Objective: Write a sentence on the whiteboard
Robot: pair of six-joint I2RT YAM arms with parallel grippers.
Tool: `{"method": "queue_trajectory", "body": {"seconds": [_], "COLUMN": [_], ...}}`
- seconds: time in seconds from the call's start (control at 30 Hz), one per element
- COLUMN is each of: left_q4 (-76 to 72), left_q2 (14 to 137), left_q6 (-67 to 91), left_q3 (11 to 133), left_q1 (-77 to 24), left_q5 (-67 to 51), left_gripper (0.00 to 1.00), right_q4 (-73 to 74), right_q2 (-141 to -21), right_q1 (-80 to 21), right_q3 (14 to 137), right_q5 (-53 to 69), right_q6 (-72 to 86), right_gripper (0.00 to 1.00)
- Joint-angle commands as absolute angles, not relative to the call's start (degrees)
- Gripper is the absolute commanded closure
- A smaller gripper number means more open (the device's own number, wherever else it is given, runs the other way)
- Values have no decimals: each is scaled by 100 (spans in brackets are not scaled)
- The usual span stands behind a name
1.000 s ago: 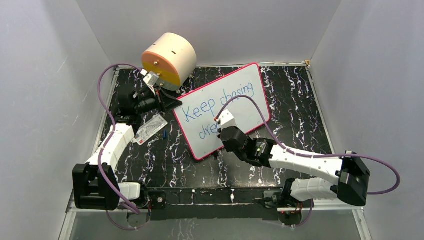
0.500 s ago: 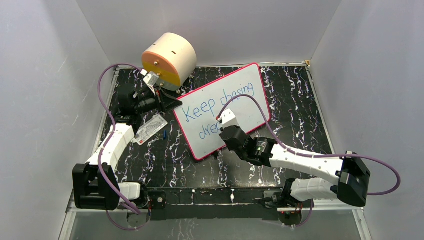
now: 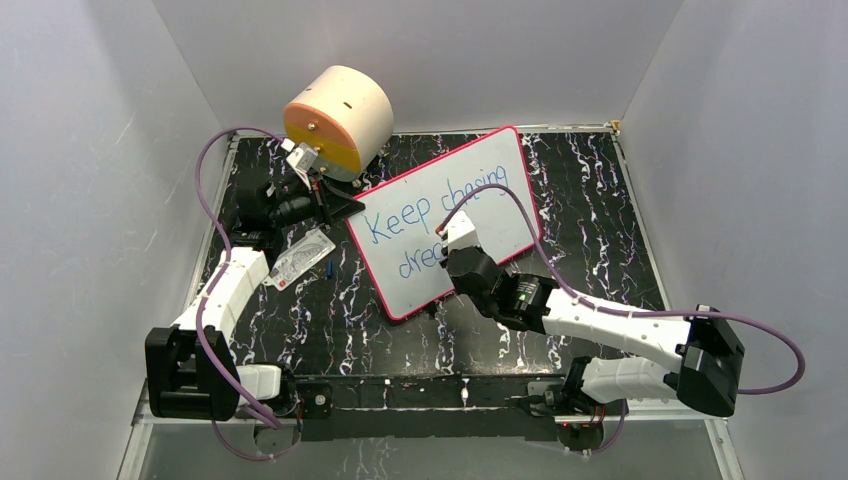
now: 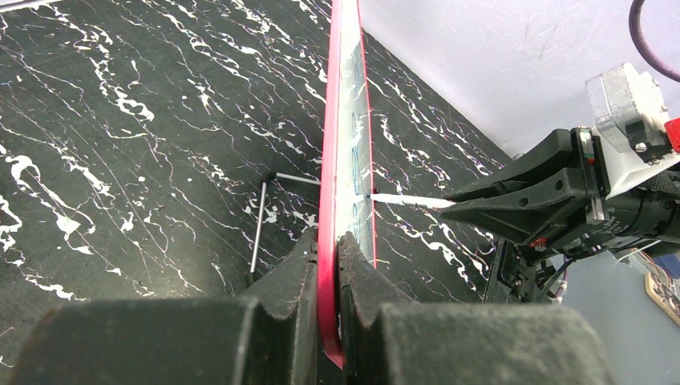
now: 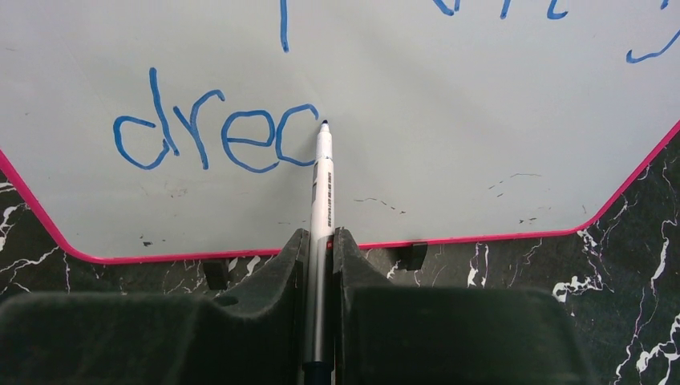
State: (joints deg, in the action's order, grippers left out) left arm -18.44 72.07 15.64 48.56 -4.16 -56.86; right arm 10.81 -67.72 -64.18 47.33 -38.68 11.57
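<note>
The left fingers (image 4: pixel 281 281) are clamped on the pink rim of the whiteboard (image 5: pixel 481 120), which runs edge-on straight out from between them, propped up off the counter (image 3: pixel 600 200). The right fingers (image 5: pixel 289 265) are closed narrowly on a marker (image 5: pixel 323 192) that points straight ahead of them, its tip touching the board. The blue sentence (image 3: pixel 395 222) reads "Keep chasing" above and "drec" just left of that tip. A cream-and-orange drum (image 3: pixel 340 115) sits just beyond the left fingers; what it holds cannot be seen. The left arm is bent and reaches forward. The right arm is bent, its forearm reaching left above the counter.
</note>
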Motion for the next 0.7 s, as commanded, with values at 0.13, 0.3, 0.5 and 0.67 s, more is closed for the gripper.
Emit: {"method": "queue_trajectory", "body": {"seconds": [0.13, 0.3, 0.5, 0.67], "left_q4": [-1432, -1432, -1424, -1423], "left_q2": [7356, 7356, 7356, 7361], "left_q6": [1002, 1002, 1002, 1002], "left_q3": [4764, 4762, 4761, 4769], "left_q1": [-580, -580, -581, -580], "left_q5": [-5660, -5660, -5662, -5650], "left_gripper": [100, 100, 100, 100], "right_q4": [627, 629, 808, 1107], "right_q2": [-6582, -6675, -6804, -6821], "right_q1": [-6378, -6345, -6311, -6300], "right_q3": [4825, 4853, 4842, 4817], "right_q5": [-4048, -3946, -3823, -3767], "right_q6": [1026, 1006, 1091, 1241], "right_gripper": [100, 100, 100, 100]}}
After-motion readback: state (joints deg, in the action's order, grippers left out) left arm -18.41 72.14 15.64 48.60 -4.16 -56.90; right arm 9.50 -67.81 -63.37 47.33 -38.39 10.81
